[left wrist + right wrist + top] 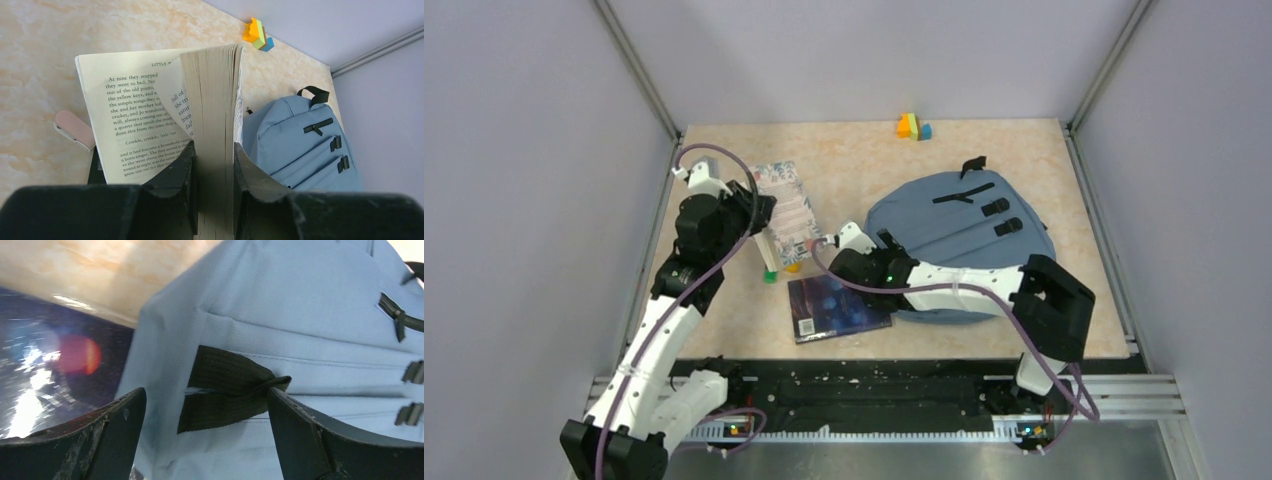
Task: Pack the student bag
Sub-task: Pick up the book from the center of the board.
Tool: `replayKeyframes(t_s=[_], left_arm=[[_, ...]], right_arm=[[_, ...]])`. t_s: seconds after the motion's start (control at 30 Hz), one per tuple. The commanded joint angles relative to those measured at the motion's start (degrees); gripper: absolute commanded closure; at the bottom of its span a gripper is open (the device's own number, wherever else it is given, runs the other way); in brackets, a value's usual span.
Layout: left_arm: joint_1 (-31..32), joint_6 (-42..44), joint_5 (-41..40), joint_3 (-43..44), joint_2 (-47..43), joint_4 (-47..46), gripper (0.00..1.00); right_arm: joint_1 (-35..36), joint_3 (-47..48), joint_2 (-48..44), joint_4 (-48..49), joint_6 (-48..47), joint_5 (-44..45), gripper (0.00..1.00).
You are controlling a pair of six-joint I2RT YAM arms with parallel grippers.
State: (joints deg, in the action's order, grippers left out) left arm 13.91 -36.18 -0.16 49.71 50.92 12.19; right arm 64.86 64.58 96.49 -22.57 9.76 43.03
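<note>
Top external: we see the student bag (969,235) flat on the surface (1044,150), 3 o'clock of centre. At 9 o'clock the left end effector (214,150) clamps an open paperback (212,90). The right end effector (204,397) gapes wide astride the bag's black strap loop (225,385), probably not touching. A dark book (836,307) lies at 6 o'clock.

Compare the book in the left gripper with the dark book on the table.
The pale book is clamped by its page block in the left gripper; the dark book lies free on the table. The pale book hangs open, pages splayed; the dark book is shut, flat. The pale book's cover is light, patterned; the dark book's is glossy blue. Both sit left of the backpack in the top view.
</note>
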Motion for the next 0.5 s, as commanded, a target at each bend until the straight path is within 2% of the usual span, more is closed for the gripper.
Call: replayKeyframes(t_s=[0.0,0.1,0.17,0.2,0.33,0.4,0.47], left_arm=[[-0.38,-1.64,-0.16,-0.18,-3.45,-4.54,1.00],[-0.46,-1.56,1.46,0.05,-4.05,-3.92,1.00],[-0.55,-1.50,1.96,0.30,-4.37,-3.27,1.00],[-0.55,-1.70,2.11,0.34,-4.57,-3.14,1.00],[-0.64,-1.34,4.63,0.49,-4.87,-3.35,1.00],[-0.64,-0.49,8.99,0.47,-4.61,-4.59,1.00],[-0.59,-1.13,13.62,-0.36,-4.66,-7.97,1.00]], right_arm=[[0.27,2.27,3.86,-1.97,2.11,12.56,0.13],[0.28,2.58,4.15,-1.76,0.57,15.50,0.20],[0.31,3.04,2.83,-1.24,-1.00,16.62,0.33],[0.27,3.23,1.82,-0.69,-2.12,16.81,0.42],[-0.98,5.88,-4.08,-0.48,-6.42,16.24,0.88],[-2.84,8.54,-8.76,-1.32,-8.22,12.30,0.97],[-5.90,12.19,-13.40,-3.01,-8.81,3.79,0.99]])
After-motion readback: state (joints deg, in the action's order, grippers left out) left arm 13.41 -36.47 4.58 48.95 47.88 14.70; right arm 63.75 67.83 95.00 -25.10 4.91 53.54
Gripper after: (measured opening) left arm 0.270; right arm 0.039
